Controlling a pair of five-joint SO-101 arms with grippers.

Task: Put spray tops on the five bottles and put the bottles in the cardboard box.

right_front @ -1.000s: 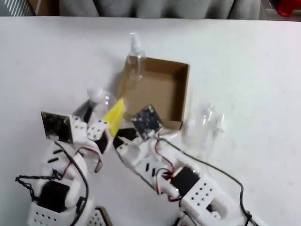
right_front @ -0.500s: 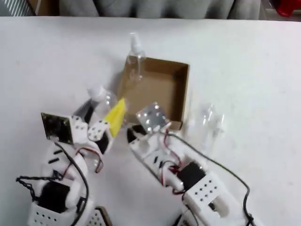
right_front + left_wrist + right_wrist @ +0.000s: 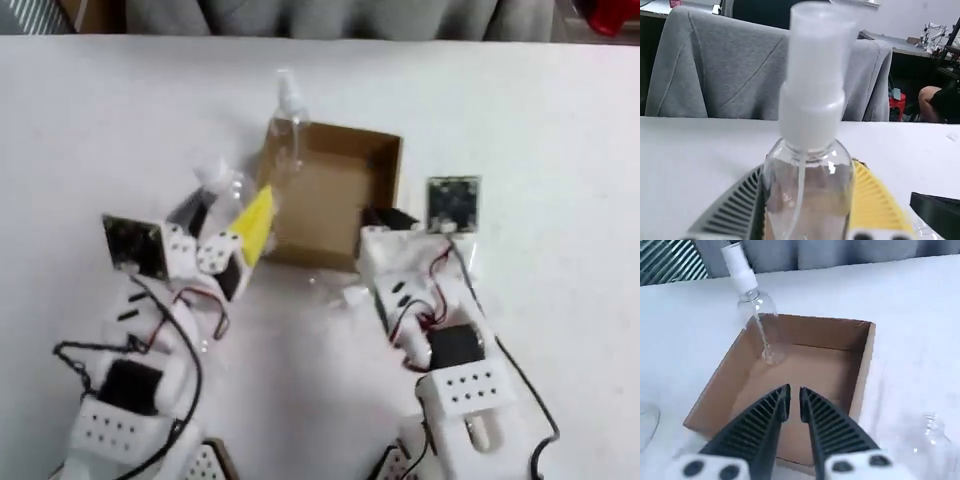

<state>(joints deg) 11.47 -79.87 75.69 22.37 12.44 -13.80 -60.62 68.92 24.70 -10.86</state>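
Left gripper (image 3: 224, 212): the yellow and grey jaws pinch a clear bottle (image 3: 807, 197) by the body. It is upright, with a white spray top (image 3: 815, 85) seated on the neck. The bottle hangs just beside the left wall of the cardboard box (image 3: 863, 365), which sits near the middle of the table (image 3: 520, 110). Judgement: gripping the body leaves the top untouched and keeps the bottle vertical, ready to go over the wall.

Right gripper (image 3: 793, 392): black fingers pressed nearly together, nothing between them. It is poised by the box's near right corner. The box floor is bare but for a capped bottle.

Second capped bottle (image 3: 756, 305): at the box's far left corner. It is inside the wall.

Another clear bottle (image 3: 932, 437): on the table right of the box, pose unclear.

Labels: none readable on the bottles or the box.
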